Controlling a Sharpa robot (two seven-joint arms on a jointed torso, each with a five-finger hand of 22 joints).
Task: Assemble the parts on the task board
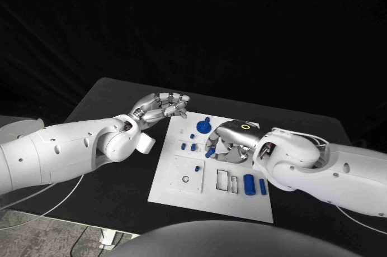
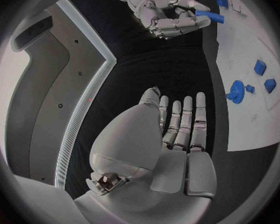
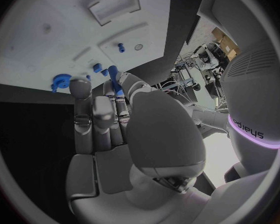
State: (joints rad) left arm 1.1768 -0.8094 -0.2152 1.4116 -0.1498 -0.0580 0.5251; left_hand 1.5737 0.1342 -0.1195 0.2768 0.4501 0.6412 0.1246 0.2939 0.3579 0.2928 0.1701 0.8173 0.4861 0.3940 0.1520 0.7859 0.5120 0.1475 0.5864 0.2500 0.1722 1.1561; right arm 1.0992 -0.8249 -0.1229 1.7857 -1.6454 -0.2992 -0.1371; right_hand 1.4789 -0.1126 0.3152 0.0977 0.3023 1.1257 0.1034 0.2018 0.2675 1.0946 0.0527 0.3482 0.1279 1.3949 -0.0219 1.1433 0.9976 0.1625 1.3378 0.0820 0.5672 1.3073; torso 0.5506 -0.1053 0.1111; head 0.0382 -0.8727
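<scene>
Clearly the right hand (image 1: 228, 141) pinches a blue peg (image 2: 210, 16), half hidden; left hand (image 1: 161, 107) spread, empty.

Task board (image 1: 182, 195) white, centre of black table (image 1: 105, 100). Right hand (image 1: 226, 142) over board middle, pinching blue peg (image 1: 210, 152). Left hand (image 1: 161, 107) off board at 11 o'clock, fingers (image 1: 179, 100) curled, empty. Blue gear (image 1: 203, 125) at board's 12 o'clock.
</scene>
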